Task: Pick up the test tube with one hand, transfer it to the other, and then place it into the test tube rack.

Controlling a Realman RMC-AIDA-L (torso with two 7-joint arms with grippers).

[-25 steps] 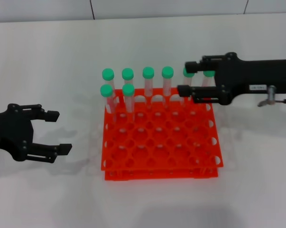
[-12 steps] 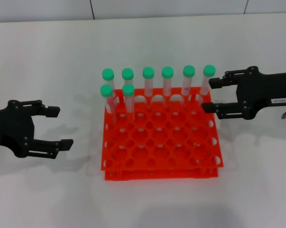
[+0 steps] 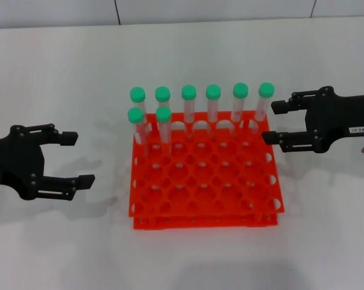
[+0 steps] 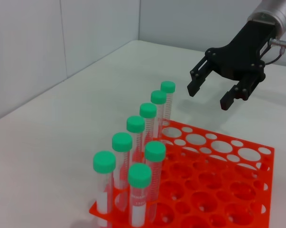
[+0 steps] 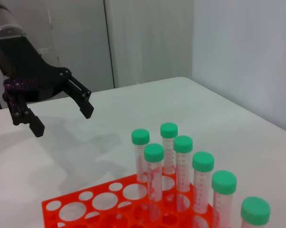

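The test tube (image 3: 263, 102) nearest the right tool stands upright in the far right corner hole of the rack (image 3: 206, 181), last in a back row of six green-capped tubes; two more tubes sit in the next row, at the left end. All eight are seated, none in a tool.

The right tool (image 3: 277, 122), w/ a white label, hangs just beside the rack's far right corner, jaws spread & empty, tips pointing toward the corner tube but apart from it. The left tool (image 3: 74, 159) hovers over the counter (image 3: 61, 66) left of the rack, well apart from it, also spread & empty.

Judging by this, the placing step looks done, w/ no tube outside the rack. If another cycle is due, the next move calls for one tool to line up on a tube below its cap, straddle it w/o knocking the neighbours, close, then lift straight up clear of the holes before any hand-over.
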